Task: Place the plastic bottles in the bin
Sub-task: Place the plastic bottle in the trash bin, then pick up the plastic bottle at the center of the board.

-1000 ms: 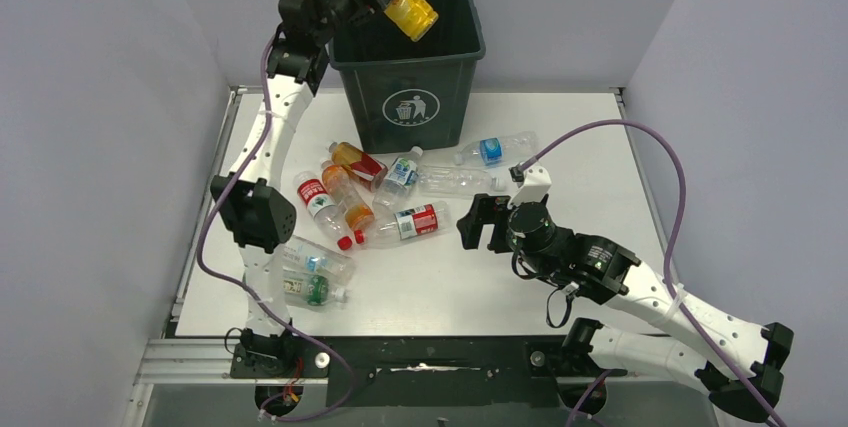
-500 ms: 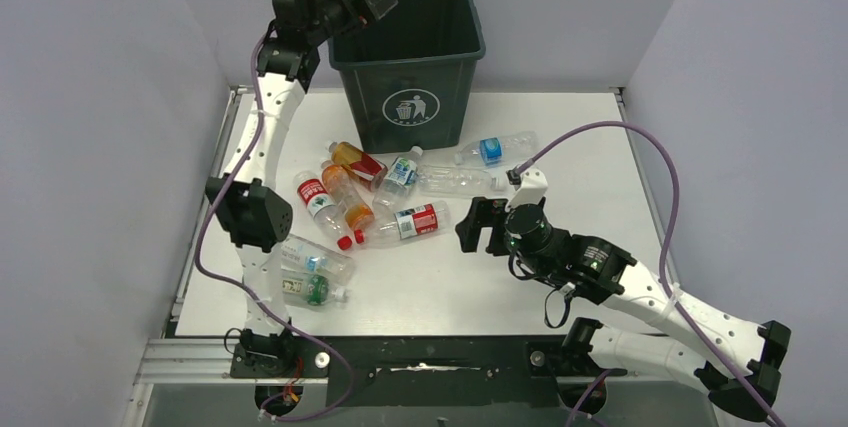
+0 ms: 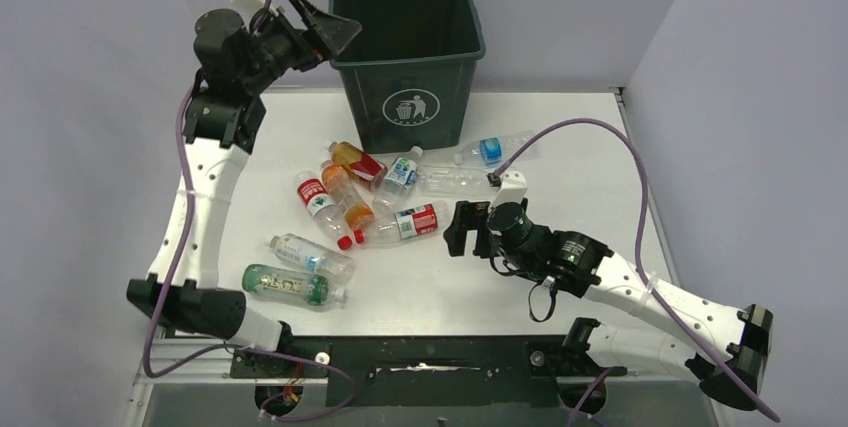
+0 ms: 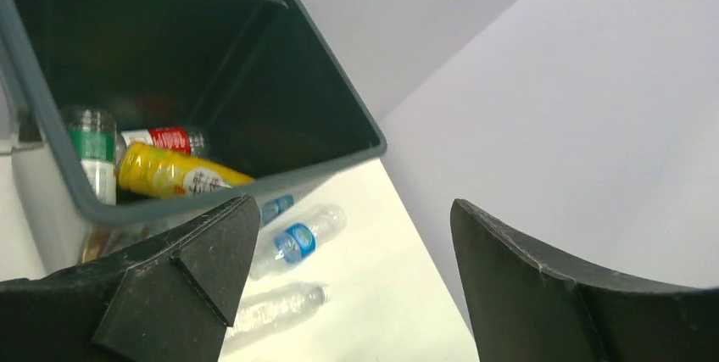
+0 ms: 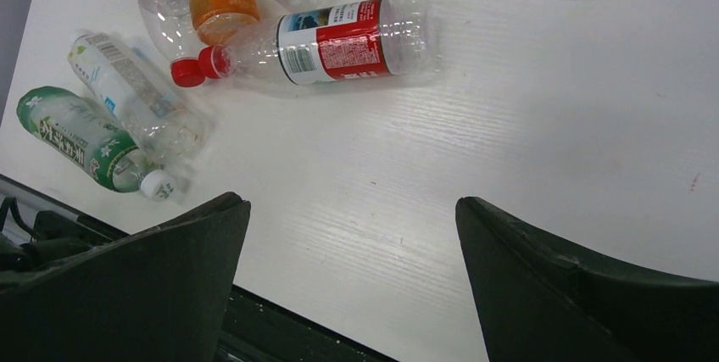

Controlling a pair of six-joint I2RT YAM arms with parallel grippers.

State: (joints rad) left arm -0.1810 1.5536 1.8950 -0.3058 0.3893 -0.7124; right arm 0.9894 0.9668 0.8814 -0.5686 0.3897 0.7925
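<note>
Left pincer [image 3: 322,17] gapes wide and empty, high beside the bin's [image 3: 440,77] left rim; inside lies a yellow bottle [image 4: 174,173] with others; more bottles [image 3: 350,202] lie scattered on the table [image 3: 420,287] near the bin's front; right pincer [image 5: 352,205], also wide and empty, hovers low just right of a red-label bottle [image 5: 339,40]. The step looks like reaching for a fresh pick; next calls for closing across that bottle's body, then lifting clear of the tall rim.

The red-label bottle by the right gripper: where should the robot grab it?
The red-label bottle lies flat on its side on the table, with bare table along its near long side only. So probably grip across its labelled middle, coming down from above with the open right gripper.
</note>
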